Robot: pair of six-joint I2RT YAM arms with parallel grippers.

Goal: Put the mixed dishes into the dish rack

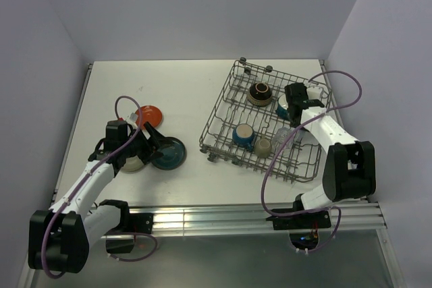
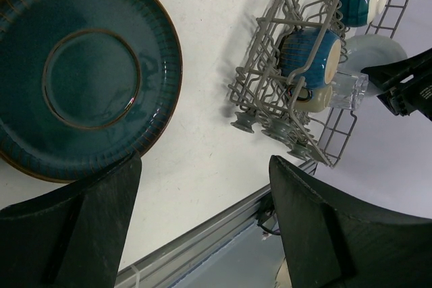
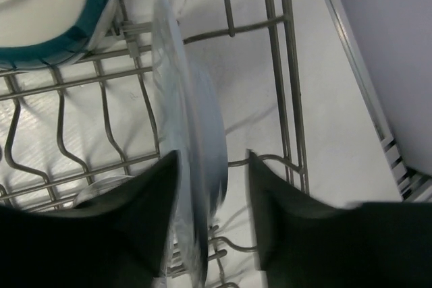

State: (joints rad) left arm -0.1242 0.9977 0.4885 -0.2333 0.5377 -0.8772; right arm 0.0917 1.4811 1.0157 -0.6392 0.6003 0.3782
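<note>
- The left end effector [image 2: 202, 166] is released; its fingers stand wide apart with nothing between them. It hangs over the surface [image 1: 175, 85] just beside the dark teal plate [image 2: 81, 65], which lies flat outside the rack.
- The right end effector [image 3: 212, 156] is lowered into the far right part of the dish rack [image 1: 217, 109]; its fingers straddle the pale blue plate [image 3: 192, 119]. We note a gap between the plate and one finger, so we read the end effector as released rather than clenched.
- The pale blue plate stands on edge among the rack wires, just beside a cream/teal bowl [image 3: 40, 5].
- For the other rack contents, we turn to the top view. The brown bowl [image 1: 260, 92] sits toward the far side; a blue mug sits upside down toward the near side; the clear glass cup [image 1: 282, 136] lies near it, to the right.
- On the surface, left of the rack, the red-orange plate [image 1: 148, 112] lies flat beyond the left end effector. The grey-beige plate [image 1: 133, 164] is partly hidden under the left arm [image 1: 88, 180], next to the dark teal plate; we cannot tell whether the two touch.
</note>
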